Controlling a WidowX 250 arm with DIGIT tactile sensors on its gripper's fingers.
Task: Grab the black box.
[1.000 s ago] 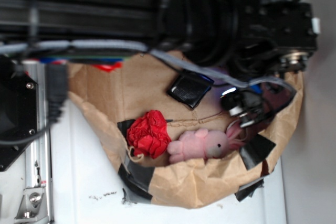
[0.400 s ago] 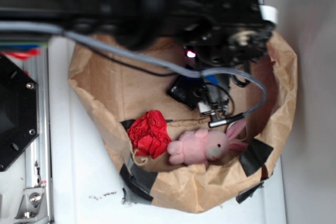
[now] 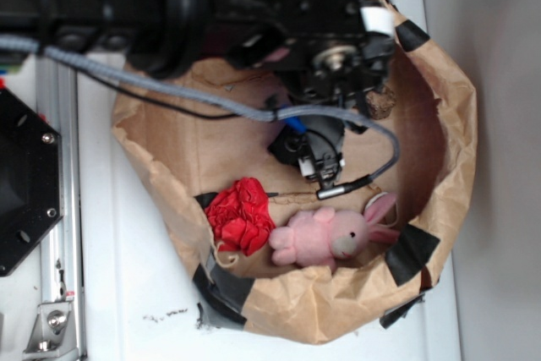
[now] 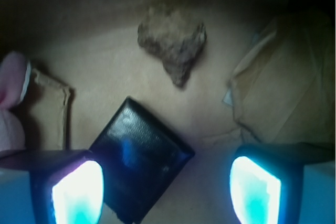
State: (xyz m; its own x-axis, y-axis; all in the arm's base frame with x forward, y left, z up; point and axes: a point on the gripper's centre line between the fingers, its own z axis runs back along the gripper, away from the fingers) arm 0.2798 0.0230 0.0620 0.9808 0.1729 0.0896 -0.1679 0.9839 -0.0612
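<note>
The black box (image 4: 139,156) lies flat on the brown paper floor of the bag, turned like a diamond, glossy with a blue glint. In the wrist view my gripper (image 4: 165,190) is open, and the box sits between the two glowing pads, close against the left pad (image 4: 79,192) and well apart from the right one. In the exterior view the arm hangs over the bag (image 3: 169,137) and covers most of the box (image 3: 287,143); my gripper (image 3: 319,154) is down inside the bag at the box.
A brown rock-like lump (image 4: 173,40) lies just beyond the box. A pink plush rabbit (image 3: 330,234) and a red paper ball (image 3: 241,216) rest near the bag's front wall. A grey cable (image 3: 355,124) loops beside the gripper. The bag's walls rise all round.
The arm has swung left, from over the bag's right rim to directly above the black box, which is now mostly covered.
</note>
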